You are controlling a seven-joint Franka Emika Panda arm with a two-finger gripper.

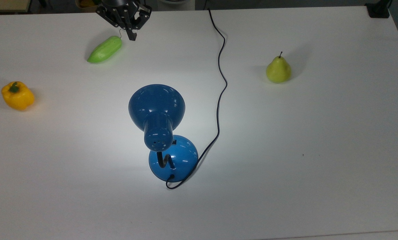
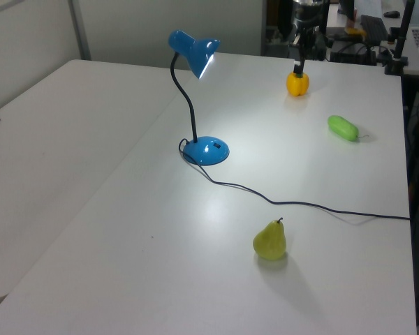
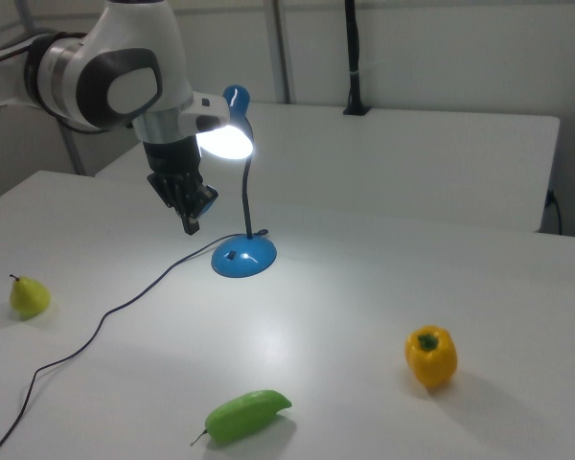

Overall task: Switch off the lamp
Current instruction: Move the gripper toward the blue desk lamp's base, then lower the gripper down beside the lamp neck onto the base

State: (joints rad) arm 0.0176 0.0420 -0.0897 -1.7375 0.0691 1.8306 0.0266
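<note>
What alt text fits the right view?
A lit blue lamp stands on a white table, with the robot's shut gripper hanging just beside it. A pear, green vegetable and yellow pepper lie around.

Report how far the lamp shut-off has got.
Done: nothing yet; the glossy blue metal desk lamp shines, its bulb bright in the right view. In hand: the closed two-finger gripper hangs near the table's far edge in the top view. Left: reach the small dark switch on the base and press it.
</note>
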